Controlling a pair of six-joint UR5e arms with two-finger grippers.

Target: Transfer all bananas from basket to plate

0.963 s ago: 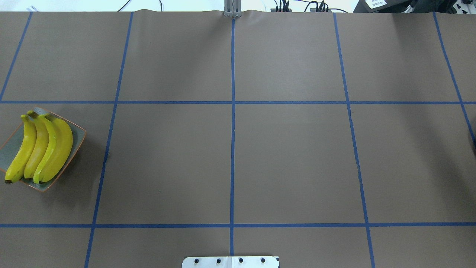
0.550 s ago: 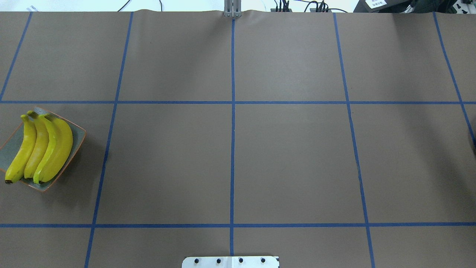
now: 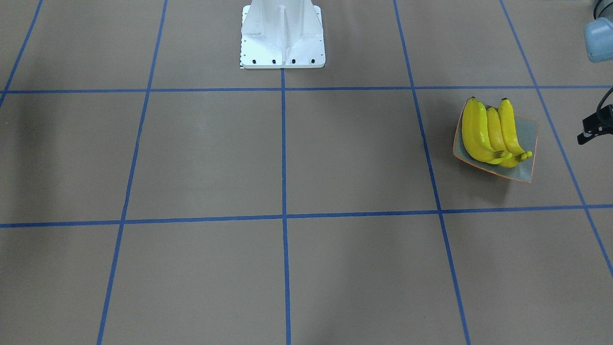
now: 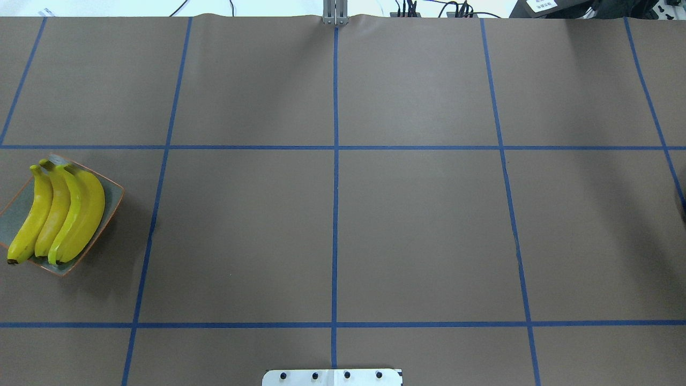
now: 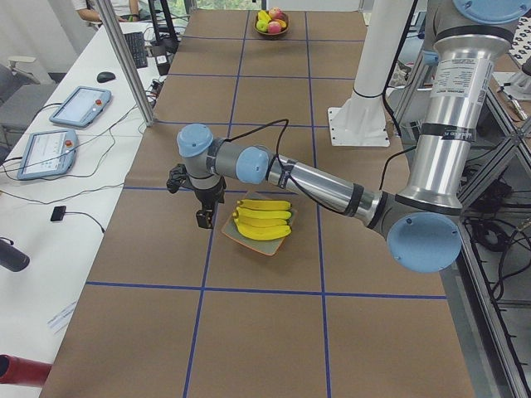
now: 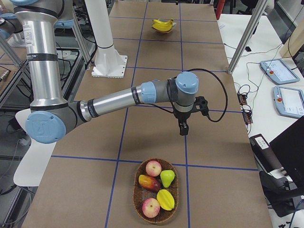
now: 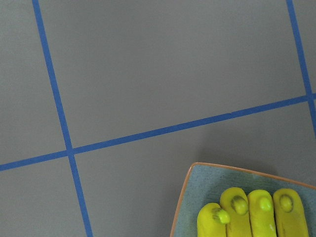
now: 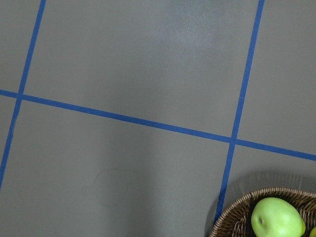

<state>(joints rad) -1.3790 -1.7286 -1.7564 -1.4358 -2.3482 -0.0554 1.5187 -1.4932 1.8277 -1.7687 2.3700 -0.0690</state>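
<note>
A bunch of bright yellow bananas [image 4: 59,214] lies on the square grey-green plate [image 4: 113,197] at the table's left end. Both also show in the front-facing view, bananas [image 3: 483,132] on plate [image 3: 527,139], and in the left wrist view, bananas [image 7: 252,217] on plate [image 7: 195,197]. My left gripper [image 5: 202,220] hangs above the table just beside the plate, holding nothing that I can see. My right gripper [image 6: 183,129] hangs above the table short of the wicker basket [image 6: 142,199]. I cannot tell whether either gripper is open or shut.
The basket holds two apples, a green pear [image 6: 166,178] and other fruit, with no banana visible in it. Its rim [image 8: 237,217] shows in the right wrist view. The robot's white base [image 3: 282,33] stands at the table's middle edge. Blue tape lines grid the brown table.
</note>
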